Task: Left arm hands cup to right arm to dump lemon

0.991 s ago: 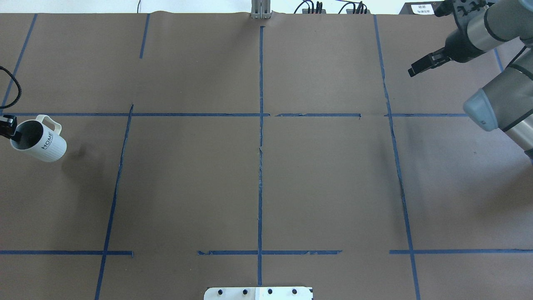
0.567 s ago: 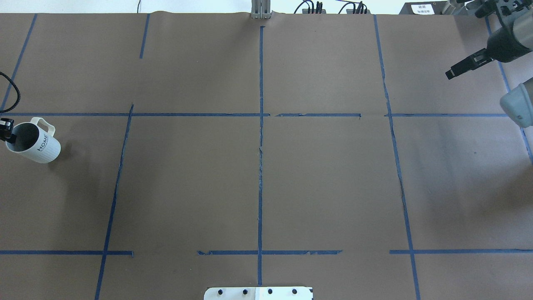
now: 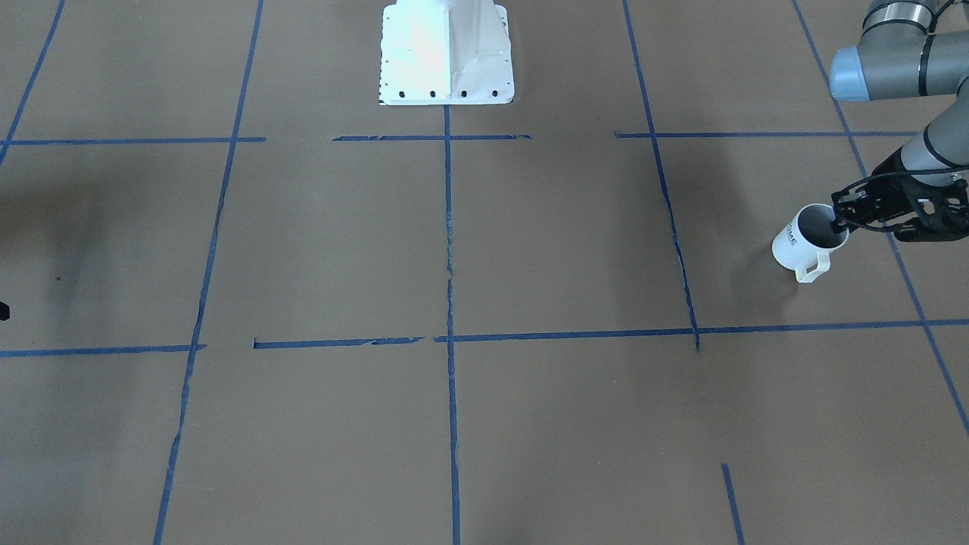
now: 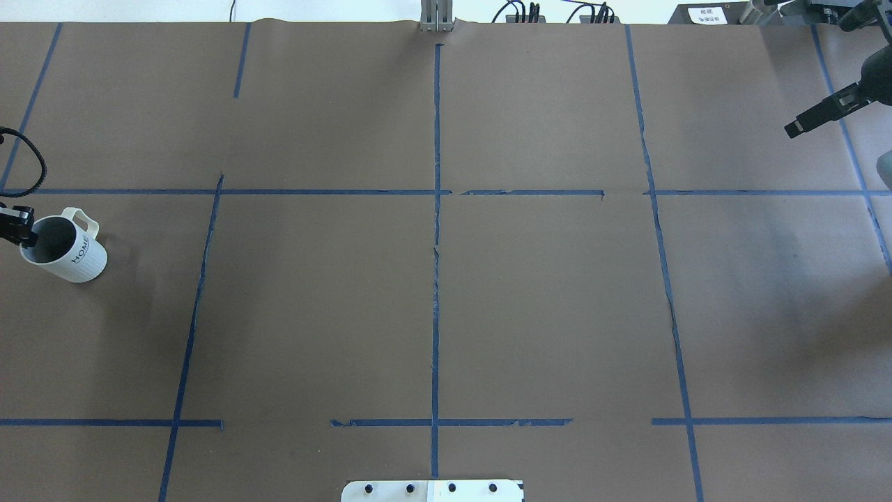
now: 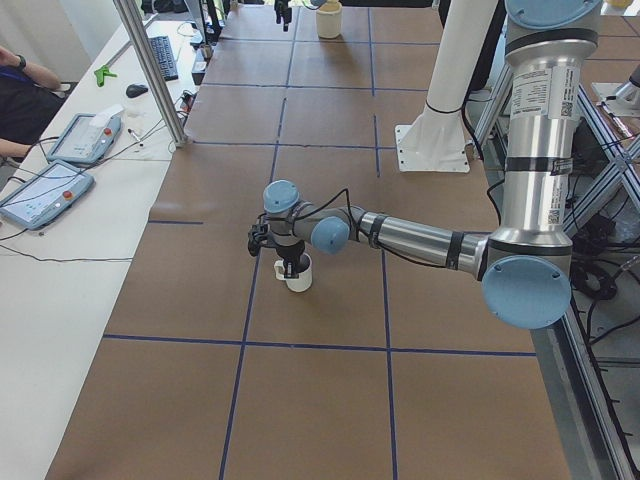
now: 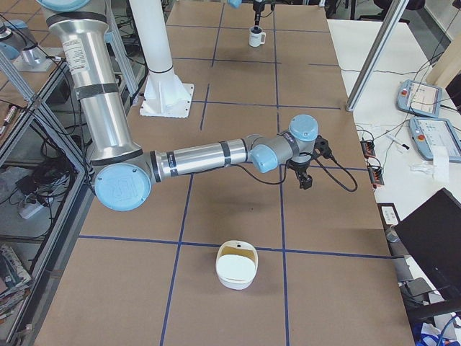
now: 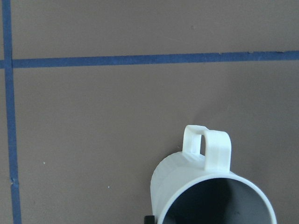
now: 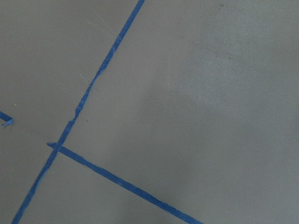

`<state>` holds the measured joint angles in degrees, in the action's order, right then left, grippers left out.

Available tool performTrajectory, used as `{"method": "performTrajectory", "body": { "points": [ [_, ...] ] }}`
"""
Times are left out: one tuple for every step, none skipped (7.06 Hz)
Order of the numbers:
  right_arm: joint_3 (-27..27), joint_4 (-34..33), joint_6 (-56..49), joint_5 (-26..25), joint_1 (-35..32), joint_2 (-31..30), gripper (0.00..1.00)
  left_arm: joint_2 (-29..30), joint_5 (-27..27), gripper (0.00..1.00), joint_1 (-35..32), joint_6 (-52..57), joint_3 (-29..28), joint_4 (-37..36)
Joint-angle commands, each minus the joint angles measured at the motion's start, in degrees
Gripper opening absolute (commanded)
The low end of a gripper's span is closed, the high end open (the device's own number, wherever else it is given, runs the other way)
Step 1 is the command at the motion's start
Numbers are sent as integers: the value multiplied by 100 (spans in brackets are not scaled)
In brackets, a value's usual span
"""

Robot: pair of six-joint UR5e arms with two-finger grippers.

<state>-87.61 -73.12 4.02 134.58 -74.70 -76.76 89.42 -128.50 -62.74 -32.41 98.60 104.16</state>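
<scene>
Here, two containers are seen. The cup (image 4: 75, 259), a small white mug with a ribbed wall, is found at the robot's left end of the table, over the brown paper (image 4: 543, 293) just on the robot's side of a cross line of blue tape (image 4: 334, 192). Only grey inner wall is shown in its mouth in the left wrist view; the bottom is cut off there and too dark in the other views, so its contents cannot be told. A white tub (image 6: 236, 272) with a pale cream inside is seen in the right side view at the table's other end, just beside a tape line; what is in it cannot be made out. The left gripper (image 3: 839, 222) is opening to let go of the cup's rim, one finger inside the mouth and one outside, about a quarter turn round the rim from the handle (image 7: 208, 147). The left arm (image 5: 420, 238) is stretched low over the table. Whether the cup's base touches the paper cannot be told; the cup is seen slightly tilted in the overhead view. The handle is pointed away from the robot, and dark lettering (image 4: 80, 249) reading HOME is carried on the wall facing the table's middle. The right gripper (image 4: 800, 127) is held above the paper at the far right, pointing down in the right side view, touching nothing, well apart from the tub and the cup; its fingers are parted wide. The right arm (image 6: 202, 157) is stretched out level.
</scene>
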Motion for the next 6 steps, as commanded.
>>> {"method": "performTrajectory", "body": {
  "points": [
    [-36, -535, -645, -2, -194, -92, 100, -47, -8, 100, 8, 42, 88, 87],
    [-54, -554, -692, 7, -281, -171, 100, -74, -8, 100, -19, 112, 272, 61],
    [-97, -676, -753, 7, -421, -285, 100, -170, -8, 100, -211, 861, 335, 8],
    [-228, -1017, -876, 25, -570, -408, 100, -284, -34, 100, -656, 1817, 336, -219],
    [-526, -1386, -947, 33, -781, -714, 100, -294, -43, 100, -1096, 2705, 440, -743],
    [-911, -1633, -1182, 60, -1053, -1117, 100, -285, -43, 100, -1666, 3775, 467, -1523]
  ]
}}
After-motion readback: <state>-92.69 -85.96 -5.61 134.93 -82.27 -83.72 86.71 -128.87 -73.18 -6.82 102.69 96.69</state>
